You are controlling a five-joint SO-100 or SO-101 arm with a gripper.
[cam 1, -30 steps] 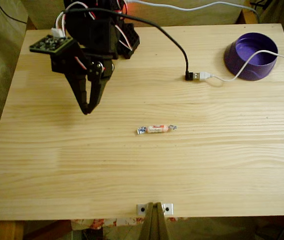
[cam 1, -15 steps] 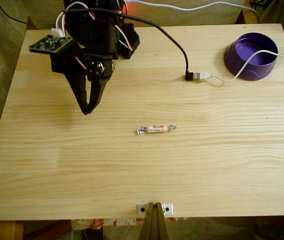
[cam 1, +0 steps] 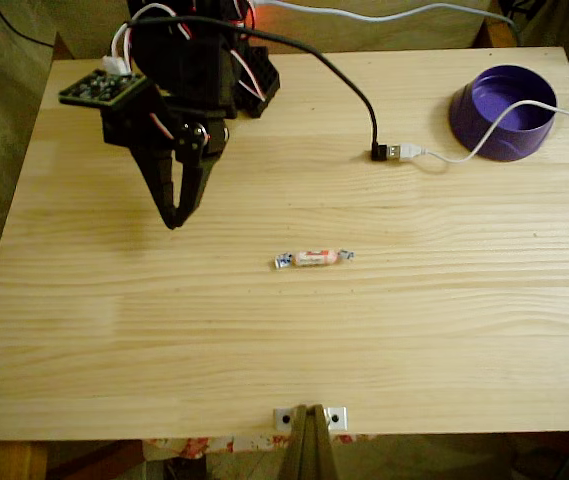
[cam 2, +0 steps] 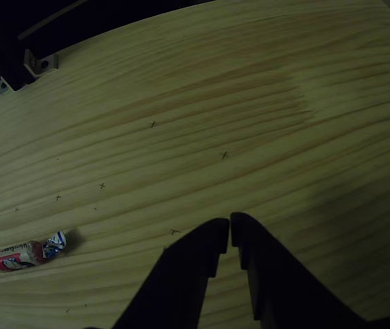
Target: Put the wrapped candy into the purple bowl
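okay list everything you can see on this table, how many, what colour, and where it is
Small slim wrapped candy: one, pink-white with blue-white twisted ends, table centre in the fixed view.
Round deep-purple plastic bowl: one, purple, far right corner.
White cable: one, white, draped over the bowl, ending in a silver plug.
Black cable: one, black, running from the arm to that plug.
Pale wooden table: one, light pine.
Metal bracket: one, silver, near edge.
Black two-finger gripper: one, black, fingertips together, left of the candy.

In the other view the wrapped candy (cam 2: 22, 252) has its left twisted end cut by the frame edge, and its red print is too small to read. In the fixed view the white cable (cam 1: 484, 140) covers part of the purple bowl (cam 1: 504, 112).
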